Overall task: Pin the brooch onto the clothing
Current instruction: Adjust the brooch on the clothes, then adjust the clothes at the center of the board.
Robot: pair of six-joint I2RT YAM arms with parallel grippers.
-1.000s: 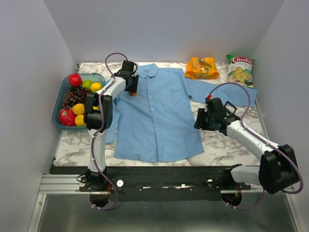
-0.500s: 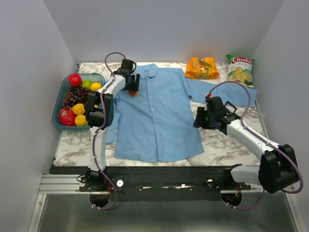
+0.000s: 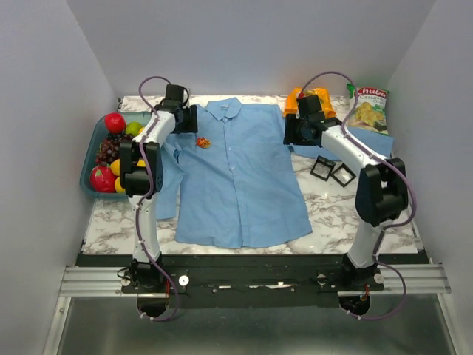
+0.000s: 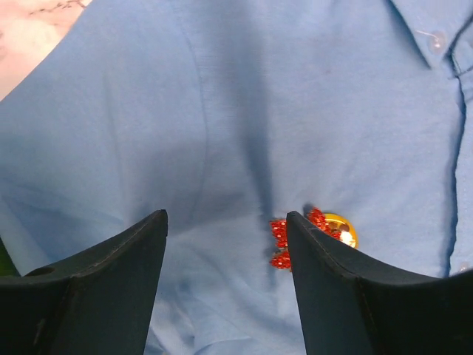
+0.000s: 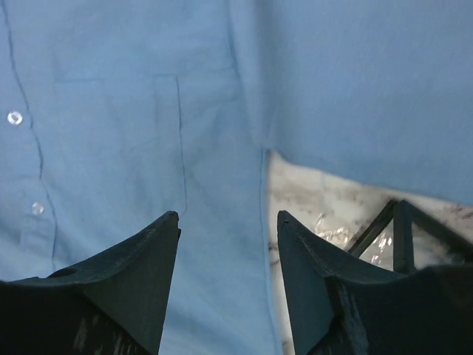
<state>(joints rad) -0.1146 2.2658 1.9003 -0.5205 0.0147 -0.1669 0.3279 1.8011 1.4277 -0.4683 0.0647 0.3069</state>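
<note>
Top view: shirt lay flat on white marble table between grey walls, brooch on it below the collar on the left arm's side, fruit tray left of the shirt, two black trays right of it. Left wrist: left gripper open and empty over the shirt, brooch just beside one finger. Right wrist: right gripper open and empty over the shirt's edge and marble.

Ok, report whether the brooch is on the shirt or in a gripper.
On the shirt: brooch lies on its chest, outside the open left gripper. Pinned: cannot tell.
</note>
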